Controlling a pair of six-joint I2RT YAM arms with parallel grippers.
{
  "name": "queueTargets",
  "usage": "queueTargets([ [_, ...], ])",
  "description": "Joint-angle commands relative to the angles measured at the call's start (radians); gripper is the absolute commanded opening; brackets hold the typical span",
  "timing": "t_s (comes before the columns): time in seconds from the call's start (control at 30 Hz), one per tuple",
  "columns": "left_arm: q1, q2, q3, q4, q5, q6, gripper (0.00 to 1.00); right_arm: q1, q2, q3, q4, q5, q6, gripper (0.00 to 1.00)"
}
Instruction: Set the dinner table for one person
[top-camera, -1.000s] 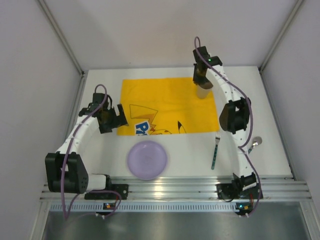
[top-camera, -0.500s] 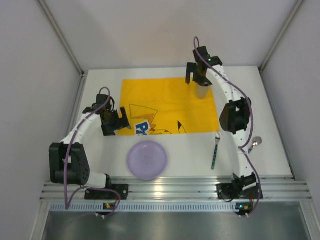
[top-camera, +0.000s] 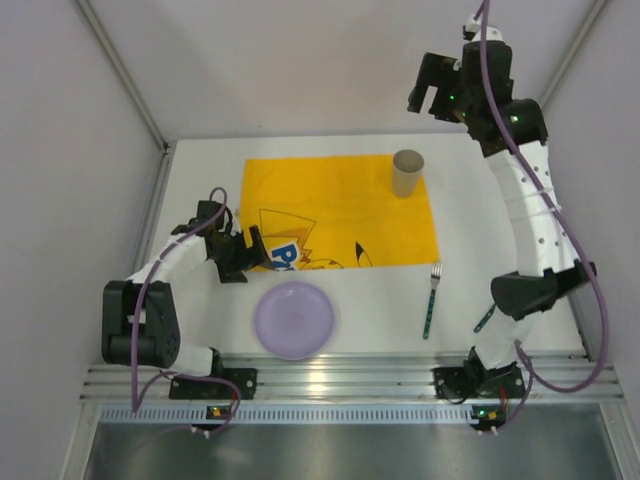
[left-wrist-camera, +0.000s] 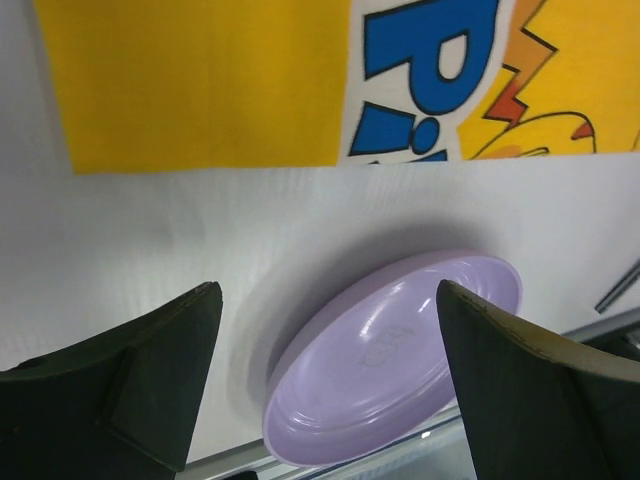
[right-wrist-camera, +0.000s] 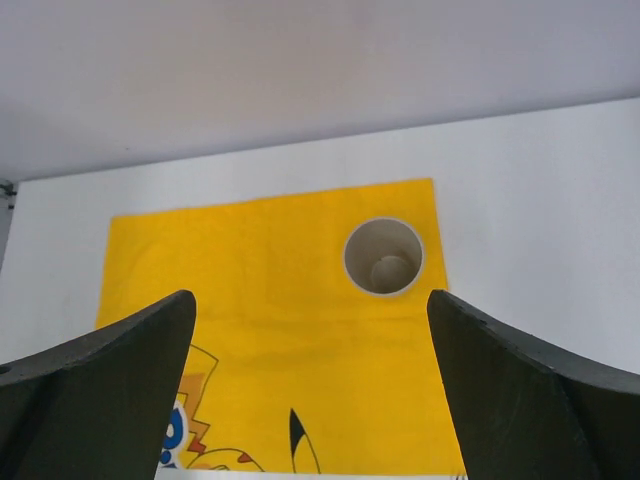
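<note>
On the white dinner table lies a yellow cartoon-print cloth. A beige cup stands upright on its far right corner, and the right wrist view looks down into the empty cup. My right gripper hangs open high above and behind the cup, touching nothing. A lilac plate rests on the table's near edge, in front of the cloth. My left gripper is low and open just left of and behind the plate, with nothing between its fingers. A fork lies right of the plate.
Pale grey panels wall the table on three sides. A ribbed aluminium rail runs along the near edge, just in front of the plate. The right arm's elbow hangs over the table's right side, past the fork.
My right gripper opened, let go of the cup and rose up and back, leaving it upright on the cloth. The left gripper moved nearer and lower, towards the plate.
</note>
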Motion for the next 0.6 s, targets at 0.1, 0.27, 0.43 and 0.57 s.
queueTargets([
  [0.1, -0.025, 0.065, 0.000, 0.071, 0.181, 0.063, 0.81, -0.017, -0.259, -0.382, 0.027, 0.020, -0.001, 1.00],
  [0.27, -0.088, 0.139, 0.010, 0.071, 0.187, 0.078, 0.72, -0.054, -0.397, -0.556, 0.035, 0.028, -0.015, 1.00],
  [0.43, -0.218, 0.173, 0.027, 0.048, 0.086, 0.101, 0.69, -0.118, -0.474, -0.627, 0.004, 0.033, -0.042, 1.00],
  [0.57, -0.320, 0.235, 0.032, 0.047, 0.021, 0.098, 0.54, -0.166, -0.535, -0.671, -0.013, 0.028, -0.055, 1.00],
])
